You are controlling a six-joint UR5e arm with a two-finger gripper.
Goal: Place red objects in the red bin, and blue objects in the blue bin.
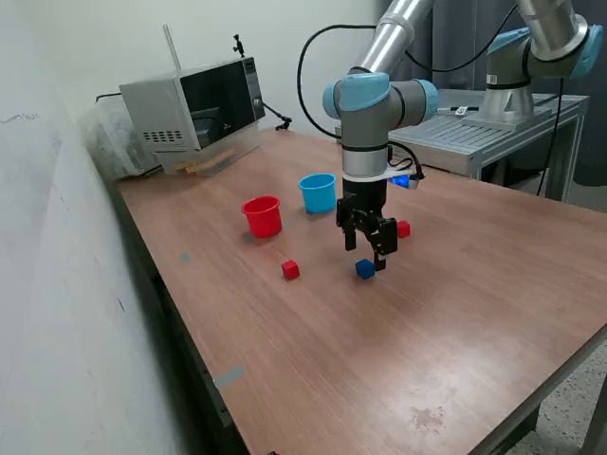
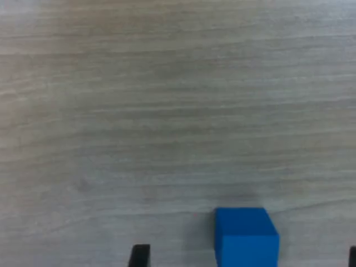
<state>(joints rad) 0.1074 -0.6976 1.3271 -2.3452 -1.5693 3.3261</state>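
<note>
Gripper (image 1: 371,254) low over 1 small dark blue cube (image 1: 365,269) mid-table, fingers spread w/ the cube between. Looks like pre-grasp, light blue plastic cup (image 1: 318,192) waiting nearby.

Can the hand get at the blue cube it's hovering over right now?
Probably yes. The hand sits just above the blue cube, its fingers look spread, and the wrist view shows the cube between them with only bare table around it.
</note>
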